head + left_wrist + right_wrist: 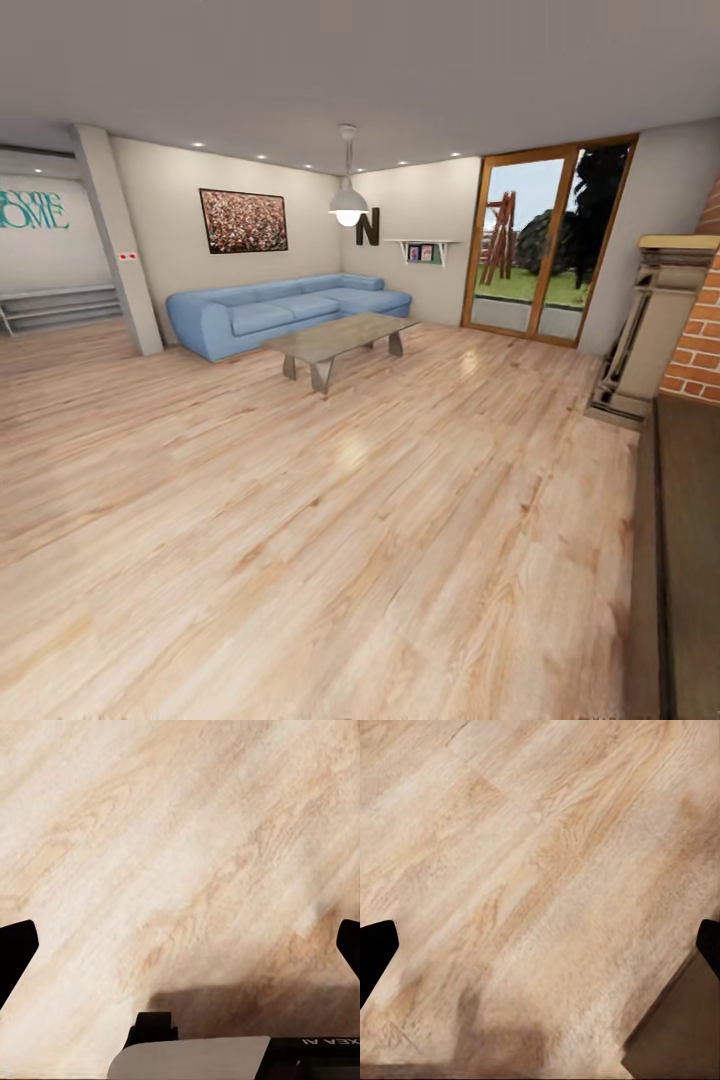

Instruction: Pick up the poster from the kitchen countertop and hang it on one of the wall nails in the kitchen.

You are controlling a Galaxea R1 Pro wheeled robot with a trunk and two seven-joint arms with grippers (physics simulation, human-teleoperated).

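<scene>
The poster and the kitchen countertop are out of view; I am looking across a living room. My left gripper [180, 952] hangs open over the pale wooden floor [172, 847], its black fingertips [15, 952] wide apart with nothing between them. My right gripper [540, 952] is also open and empty above the floor [532, 870], next to a dark edge [682, 1027].
A blue corner sofa [285, 310] and a low coffee table [340, 340] stand ahead. A wide crowd-photo picture [243, 221] hangs above the sofa. There is a grey pillar [115, 240] at the left, glass doors [545, 245] at the back right, and a brick fireplace [700, 330] with a dark low bench [690, 520] at the right.
</scene>
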